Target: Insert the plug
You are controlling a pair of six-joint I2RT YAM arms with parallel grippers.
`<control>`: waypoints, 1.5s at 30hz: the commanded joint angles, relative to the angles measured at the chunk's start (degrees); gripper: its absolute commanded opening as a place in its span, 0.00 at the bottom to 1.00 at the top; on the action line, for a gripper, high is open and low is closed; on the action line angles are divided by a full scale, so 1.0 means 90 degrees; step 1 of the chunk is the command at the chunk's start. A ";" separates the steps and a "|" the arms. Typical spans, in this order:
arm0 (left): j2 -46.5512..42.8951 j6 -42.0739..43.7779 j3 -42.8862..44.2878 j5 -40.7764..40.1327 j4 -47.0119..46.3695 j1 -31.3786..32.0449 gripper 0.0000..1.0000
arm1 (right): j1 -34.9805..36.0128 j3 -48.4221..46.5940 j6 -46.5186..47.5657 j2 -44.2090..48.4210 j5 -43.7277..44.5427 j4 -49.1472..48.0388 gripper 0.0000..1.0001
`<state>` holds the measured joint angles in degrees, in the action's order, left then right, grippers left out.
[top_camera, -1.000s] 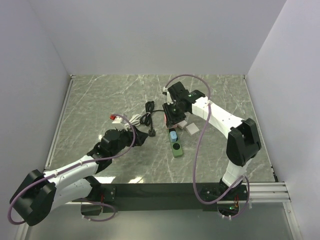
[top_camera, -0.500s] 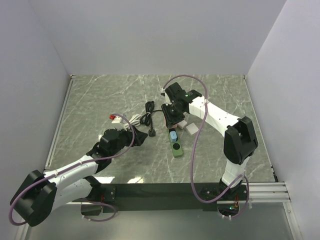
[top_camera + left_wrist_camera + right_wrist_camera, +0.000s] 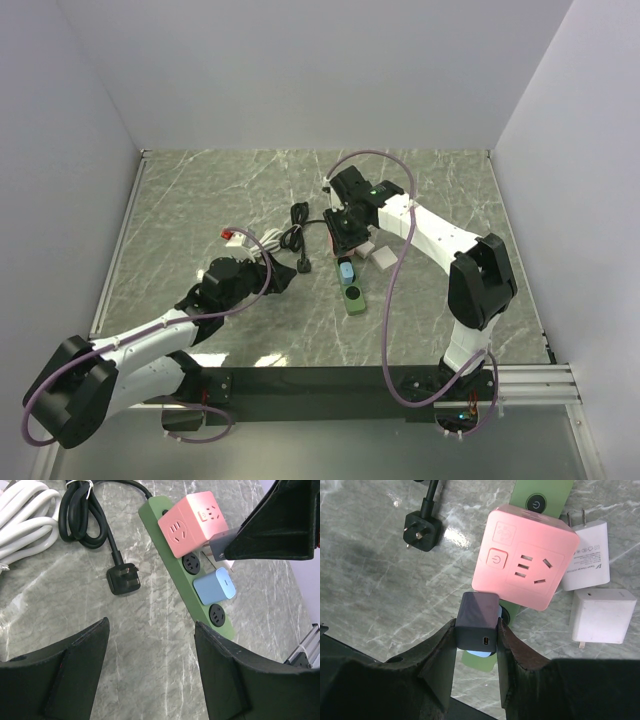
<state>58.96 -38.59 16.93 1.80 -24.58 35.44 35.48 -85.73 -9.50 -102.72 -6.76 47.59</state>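
A green power strip (image 3: 355, 303) lies mid-table, with a pink cube adapter (image 3: 192, 525) and a blue charger (image 3: 214, 586) plugged into it. My right gripper (image 3: 477, 630) is shut on a dark grey charger (image 3: 477, 622) and holds it above the strip (image 3: 542, 495), over the socket between the pink cube (image 3: 525, 562) and the blue charger (image 3: 480, 654). Its prongs point at the strip. My left gripper (image 3: 150, 630) is open and empty, low over bare table left of the strip (image 3: 227, 630). In the top view the right gripper (image 3: 347, 238) is over the strip's far end and the left gripper (image 3: 280, 272) is beside it.
A black plug (image 3: 124, 580) on a coiled black cable lies left of the strip. A bundled white cable (image 3: 245, 238) lies further left. Two white chargers (image 3: 585, 555) (image 3: 600, 615) lie on the table right of the pink cube.
My right gripper has shifted slightly left with the dark grey charger over the strip. The left arm has barely moved.
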 commanded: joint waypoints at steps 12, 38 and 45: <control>-0.0057 0.0020 -0.0035 0.0200 -0.0316 -0.0032 0.75 | 0.0051 0.0493 -0.0146 0.0299 0.0410 0.0093 0.00; -0.0330 0.0098 -0.0133 0.0190 -0.0306 -0.0032 0.75 | 0.0305 0.0053 -0.0175 -0.0462 0.0556 -0.0015 0.00; -0.0330 0.0118 -0.0133 0.0132 -0.0287 -0.0032 0.75 | 0.0286 0.0044 -0.0078 -0.0452 0.0488 0.0141 0.00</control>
<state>57.04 -38.37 15.70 3.20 -25.39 35.33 37.76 -83.24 -10.92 -106.37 -2.55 45.98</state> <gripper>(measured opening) 0.748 0.405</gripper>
